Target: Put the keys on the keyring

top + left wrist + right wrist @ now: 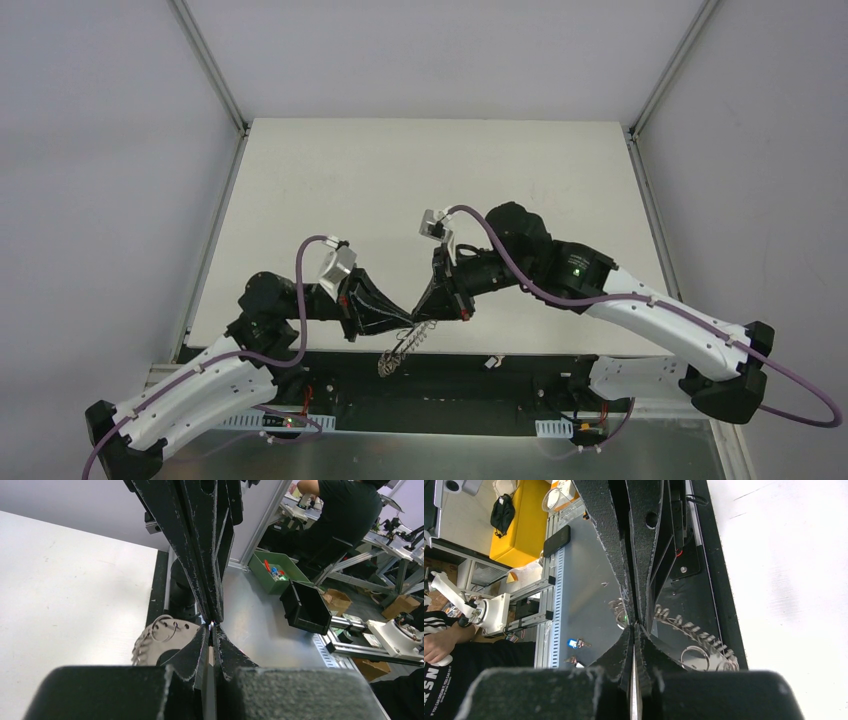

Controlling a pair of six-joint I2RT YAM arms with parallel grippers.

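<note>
The silvery-grey metal keyring (403, 347), its rim fringed with thin wire loops, hangs limp in the air above the black strip (520, 365) at the near edge of the white desk (400, 180), about midway between left and right. It dangles from the spot where my two grippers meet tip to tip. My left gripper (409, 316) is pressed fully closed, and so is my right gripper (427, 312). One of them must have the ring pinched, but I cannot tell which. Whether there is a key in that pinch I cannot make out in any view.

I judge the step in hand to be passing the keyring from one gripper to the other. To do it well I should hold the receiving gripper rigid, and open the giving one and draw it away only once the receiver holds the keyring. A drop here would likely go off the near edge.

From above I see the ring's full hang and both arms, but the tips merge into one dark point. My left wrist camera shows the keyring (161, 636) bunched just left of my fingers (192, 652). My right wrist camera shows the keyring (696, 637) strung out to the right as a row of loops. Neither shows the contact itself.
</note>
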